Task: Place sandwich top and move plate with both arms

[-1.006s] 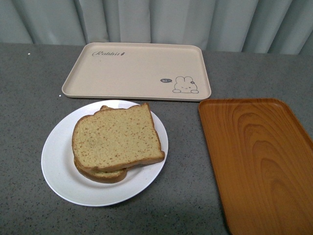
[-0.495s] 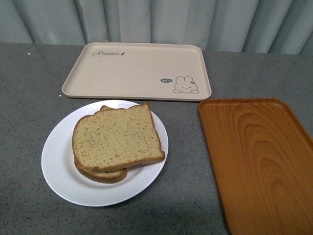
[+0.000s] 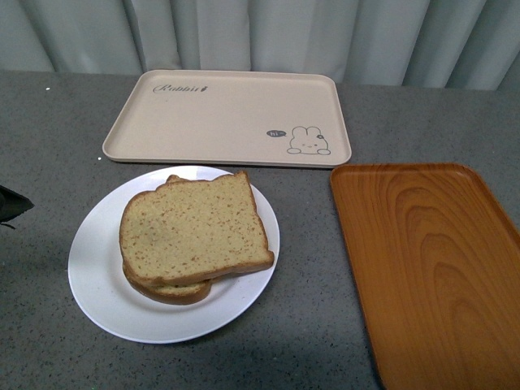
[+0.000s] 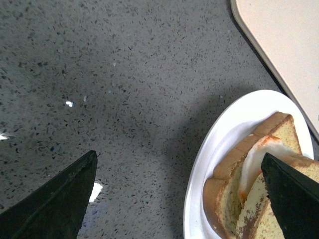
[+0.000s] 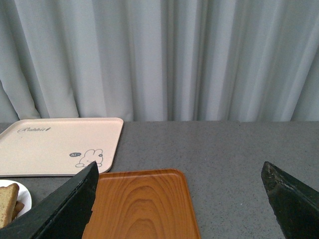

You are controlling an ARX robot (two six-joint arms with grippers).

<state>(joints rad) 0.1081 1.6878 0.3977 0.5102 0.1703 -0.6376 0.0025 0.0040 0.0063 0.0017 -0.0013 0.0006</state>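
— What's behind the scene on my feed?
— I see pale grey-blue pleated curtains (image 3: pixel 268 36) hanging along the far edge of a dark grey speckled surface (image 3: pixel 49 122).
— Lighting?
— Soft and even; small bright glints show on the stone.

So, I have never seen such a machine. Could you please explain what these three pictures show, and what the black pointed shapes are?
It is a robot with two arms, each ending in a pincer. One camera on its body looks forward; one sits on each wrist. The black shapes are pincer fingers: the left pincer and right pincer are both open and hold nothing. On the grey table a white plate carries a sandwich, its top slice in place over a fried egg. Beyond lie a beige rabbit-print tray and an orange wood-grain tray.
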